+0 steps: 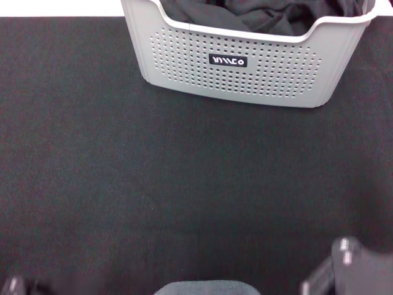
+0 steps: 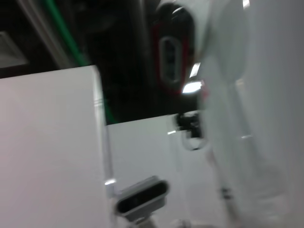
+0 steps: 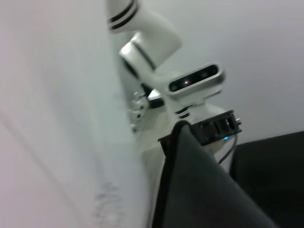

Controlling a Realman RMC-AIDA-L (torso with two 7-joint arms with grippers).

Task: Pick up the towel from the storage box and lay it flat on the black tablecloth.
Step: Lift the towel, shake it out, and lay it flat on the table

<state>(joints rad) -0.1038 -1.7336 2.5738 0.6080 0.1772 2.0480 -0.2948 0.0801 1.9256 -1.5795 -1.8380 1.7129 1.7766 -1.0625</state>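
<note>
A: Start at the left. What shows at the near left corner of the black tablecloth (image 1: 184, 184)?

B: Only a dark sliver of the left gripper (image 1: 13, 286), right at the near edge in the head view. Too little of it shows to tell whether it is released, clenched or grasping anything. It sits low and well apart from the storage box (image 1: 245, 67).

A: And the cloth between them?

B: The black tablecloth spreads from the left edge to the right edge, flat, with a fine speckled texture. At the middle of the near edge there is a rounded grey part of the robot's body (image 1: 207, 287).

A: Where is the box?

B: At the far edge, right of centre. It is light grey plastic with rows of holes in its front wall, a rounded rim, and a small black label (image 1: 228, 60) with white letters in the middle of that wall. It stands on the tablecloth.

A: The towel?

B: I cannot make it out. Inside the box only crumpled black fabric (image 1: 258, 15) is visible; no orange-yellow or grey cloth shows.

A: The right side?

B: The right gripper (image 1: 344, 270) is at the near right corner, a grey block with a darker part beside it. Again I cannot tell its state. It is well apart from the box, with bare tablecloth between them.

A: Do the wrist views help?

B: No. Both are blurred and show white robot parts and camera housings, not the box.
</note>
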